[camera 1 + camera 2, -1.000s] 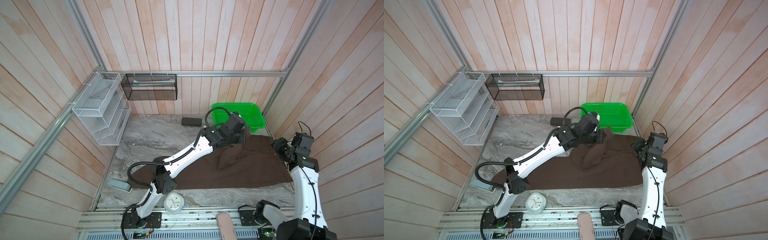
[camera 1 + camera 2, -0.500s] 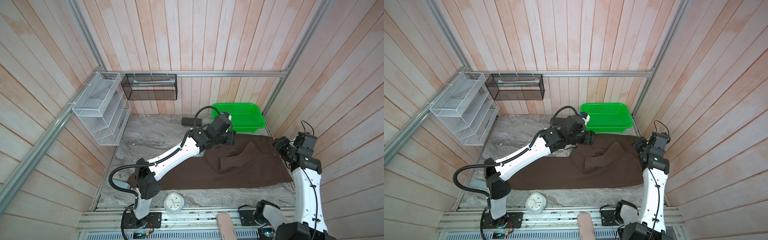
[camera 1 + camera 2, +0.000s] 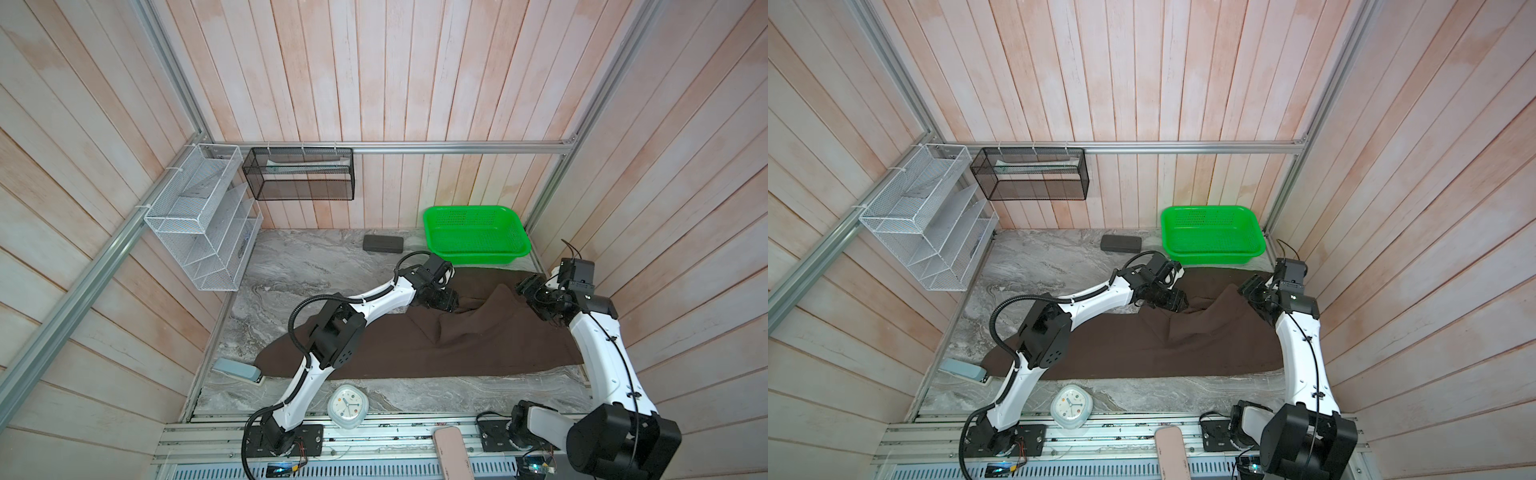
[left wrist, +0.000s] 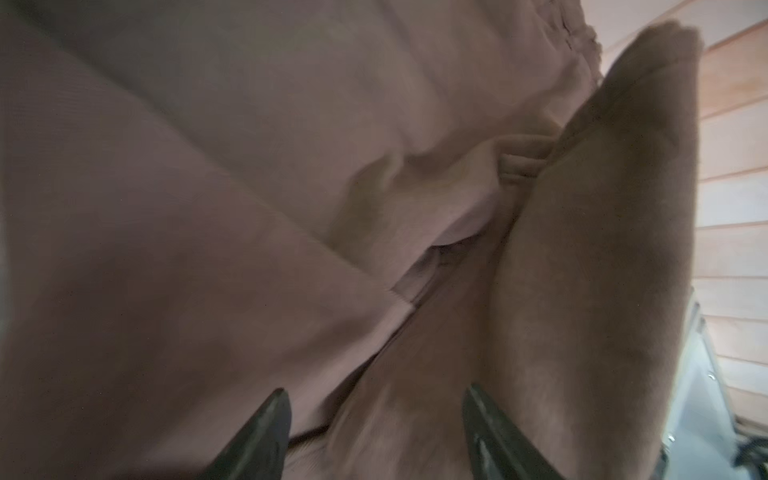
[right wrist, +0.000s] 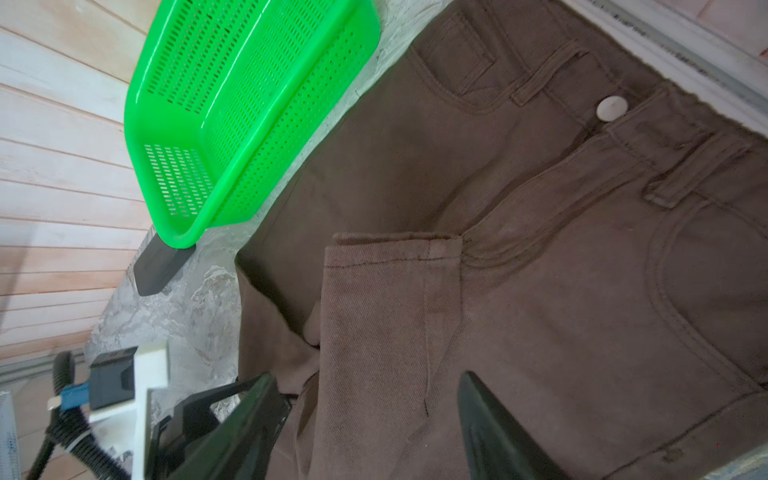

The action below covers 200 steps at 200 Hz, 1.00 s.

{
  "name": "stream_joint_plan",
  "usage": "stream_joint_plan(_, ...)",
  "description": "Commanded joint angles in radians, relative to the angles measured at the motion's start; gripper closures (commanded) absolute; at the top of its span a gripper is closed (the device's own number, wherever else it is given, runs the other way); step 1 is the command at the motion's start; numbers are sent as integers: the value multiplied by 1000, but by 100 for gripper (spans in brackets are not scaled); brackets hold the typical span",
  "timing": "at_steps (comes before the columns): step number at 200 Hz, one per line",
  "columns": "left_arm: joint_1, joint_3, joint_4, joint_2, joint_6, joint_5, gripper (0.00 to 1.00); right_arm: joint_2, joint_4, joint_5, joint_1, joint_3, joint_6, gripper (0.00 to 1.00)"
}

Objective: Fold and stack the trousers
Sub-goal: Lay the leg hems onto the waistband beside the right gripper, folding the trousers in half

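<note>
1. Table (image 3: 299, 274): marble-patterned top with wooden walls close around it. The open room is at the far left; the near side and the right are taken up.
2. Trousers (image 3: 478, 345): dark brown, lying lengthwise along the near side, with the waist at the right against the edge rail and the leg ends at the left. One leg is thrown back over the seat in a raised, rumpled ridge, and its hem (image 5: 395, 245) lies near the fly. I judge them a soft, limp twill with some weight. They will drape and drag rather than slide, and a single pinch will leave the rest trailing. The best holds are the stitched hem and the waistband, where the cloth is doubled and firm.
3. Green basket (image 3: 478, 258): far right corner, just beside the trousers' far edge. A lifted fold could catch its rim.
4. My left gripper (image 4: 374, 399): low over the rumpled ridge, jaws well apart. The cloth beneath is blurred, and nothing is pinched that I can see.
5. My right gripper (image 5: 368, 382): above the waist end, jaws wide, empty.
6. Clock (image 3: 348, 405): on the near edge, apart from the cloth.
7. Dark grey case (image 3: 382, 243): far side, left of the basket, apart from the trousers.
8. Small grey-blue object (image 3: 237, 370): near-left corner, just beside the leg ends. I should mind it when folding from that end.
</note>
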Motion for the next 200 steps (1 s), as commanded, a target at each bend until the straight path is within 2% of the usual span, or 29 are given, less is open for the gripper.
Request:
stream_joint_plan(1,-2,67,0,41,26,164,30,7,-21,28,20,-11,-4,31)
stream_joint_plan(55,-40,140,-25,110,40,375,29,7,-11,41,28,-22,2,31)
stream_joint_plan(81,-83,236,-109,165,78,418,35,0,-14,43,28,-21,2,31)
stream_joint_plan(105,-108,257,-119,175,81,433,54,-7,-19,45,29,-17,1,31)
stream_joint_plan(128,-108,223,-96,121,78,381,85,-20,-26,46,29,-15,2,31)
stream_joint_plan(142,-108,162,-46,58,69,344,100,-27,-29,46,28,-14,2,31)
stream_joint_plan(171,-108,41,52,-73,43,312,100,-43,-36,41,28,-16,3,31)
stream_joint_plan(179,-144,27,49,-94,45,302,99,-47,-38,39,29,-20,3,31)
stream_joint_plan(182,-146,24,46,-102,48,295,95,-50,-39,39,28,-20,3,31)
stream_joint_plan(192,-149,-3,51,-129,50,260,69,-56,-41,42,30,-22,3,31)
stream_joint_plan(200,-148,-36,72,-156,44,230,53,-60,-42,46,30,-25,3,31)
